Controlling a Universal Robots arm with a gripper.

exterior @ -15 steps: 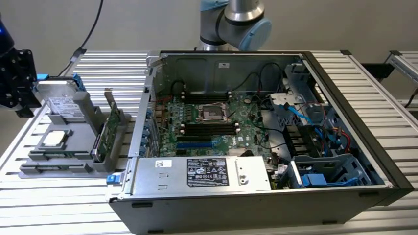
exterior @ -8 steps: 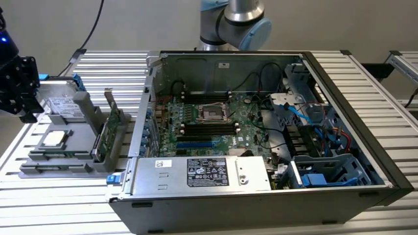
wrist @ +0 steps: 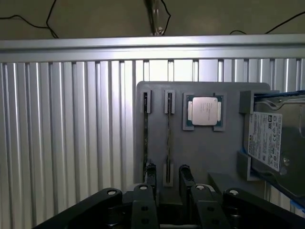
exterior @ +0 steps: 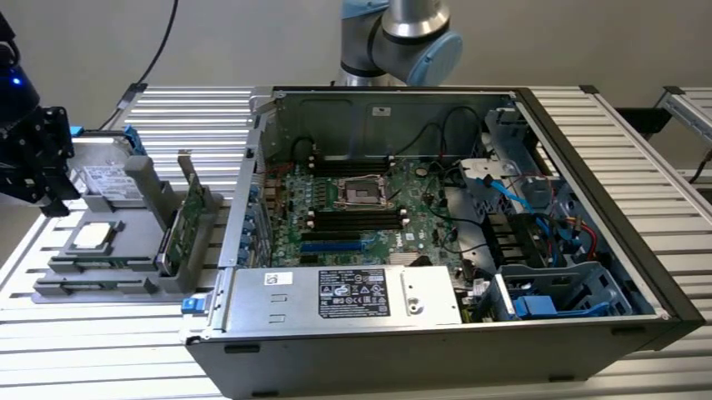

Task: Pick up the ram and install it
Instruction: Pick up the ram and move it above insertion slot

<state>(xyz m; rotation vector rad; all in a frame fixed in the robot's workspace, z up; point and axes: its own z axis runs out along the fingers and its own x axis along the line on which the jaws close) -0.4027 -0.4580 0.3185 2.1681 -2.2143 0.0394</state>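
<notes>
Over at nine o'clock from the open computer case (exterior: pixel 423 358), as the exterior view frames it, my gripper (exterior: pixel 42 171) hangs over the grey holder (exterior: pixel 67 293). The arm's grey-and-blue joint (exterior: pixel 401 33) sits at twelve o'clock behind the case. Through the wrist view my two fingers (wrist: pixel 150 175) stand part open, one on each side of the ram (wrist: pixel 167 136). I count that ram and a second stick (wrist: pixel 145 136) on edge in the holder's slots, one processor (wrist: pixel 205 110), one drive (wrist: pixel 269 140) and one tall green card (exterior: pixel 187 221). Everything rests on a ribbed metal surface (exterior: pixel 100 358) before a pale wall (exterior: pixel 245 42) with black cables (exterior: pixel 167 33).
</notes>
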